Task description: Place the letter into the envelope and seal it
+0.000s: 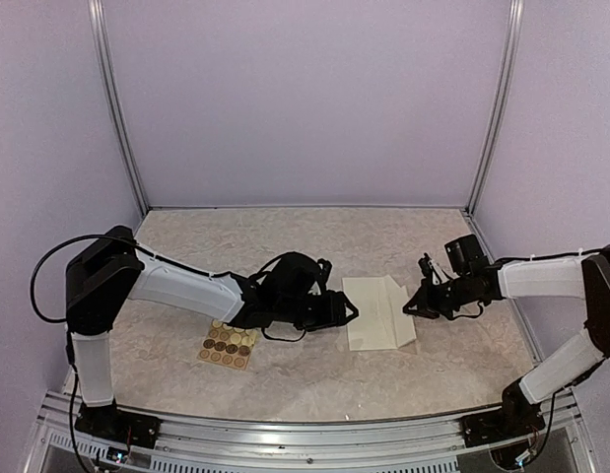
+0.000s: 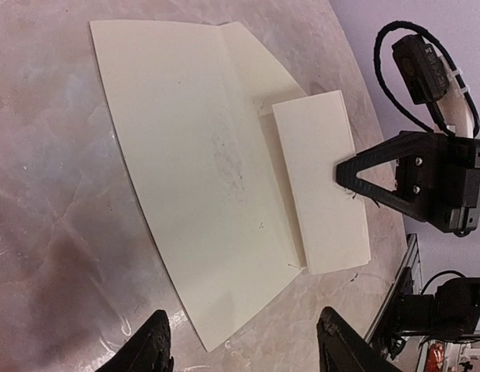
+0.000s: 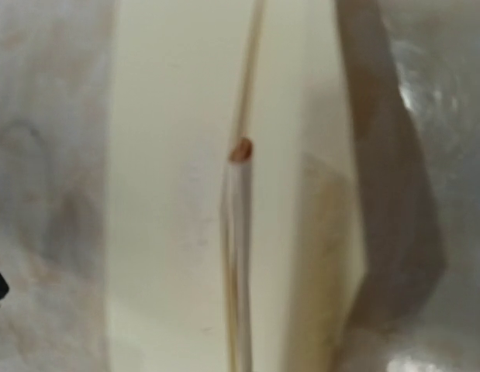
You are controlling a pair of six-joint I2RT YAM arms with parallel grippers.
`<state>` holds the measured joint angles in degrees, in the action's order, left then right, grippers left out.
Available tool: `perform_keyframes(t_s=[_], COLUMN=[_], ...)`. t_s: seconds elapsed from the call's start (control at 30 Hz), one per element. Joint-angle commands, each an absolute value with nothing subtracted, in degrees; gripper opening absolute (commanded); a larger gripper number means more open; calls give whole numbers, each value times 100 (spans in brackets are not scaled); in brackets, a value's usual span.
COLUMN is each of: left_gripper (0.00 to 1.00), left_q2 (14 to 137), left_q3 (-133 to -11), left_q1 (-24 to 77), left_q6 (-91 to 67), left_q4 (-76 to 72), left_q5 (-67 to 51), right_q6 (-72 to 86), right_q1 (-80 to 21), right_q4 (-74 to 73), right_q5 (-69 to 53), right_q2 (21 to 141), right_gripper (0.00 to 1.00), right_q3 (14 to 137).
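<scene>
We see the envelope [image 1: 373, 313] lying flat on the desk [image 1: 305, 379], right of frame centre. Our left hand [image 1: 346, 310] sits spread open just beside its left edge. Our right hand [image 1: 413, 304] meets its right edge; its grip is closed.
</scene>
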<state>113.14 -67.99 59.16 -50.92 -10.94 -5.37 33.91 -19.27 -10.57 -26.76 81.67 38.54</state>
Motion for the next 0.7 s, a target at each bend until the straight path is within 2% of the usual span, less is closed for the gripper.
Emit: perform_keyframes(t_s=[0.0,0.67], left_gripper=[60,50], left_q2=[11718,12558], left_q3=[-7109,-7408], left_q1=[5880,5860], left_q6=[-5095,-4903], left_q4=[-1026,-817], left_q5=[-540,-370], right_q6=[3099,3206], right_q1=[-1837,-1828], right_q4=[-988,-755], right_q5=[-2706,-2862], right_q2=[8492,9051], right_gripper=[0,0], right_q3=[4043,4520])
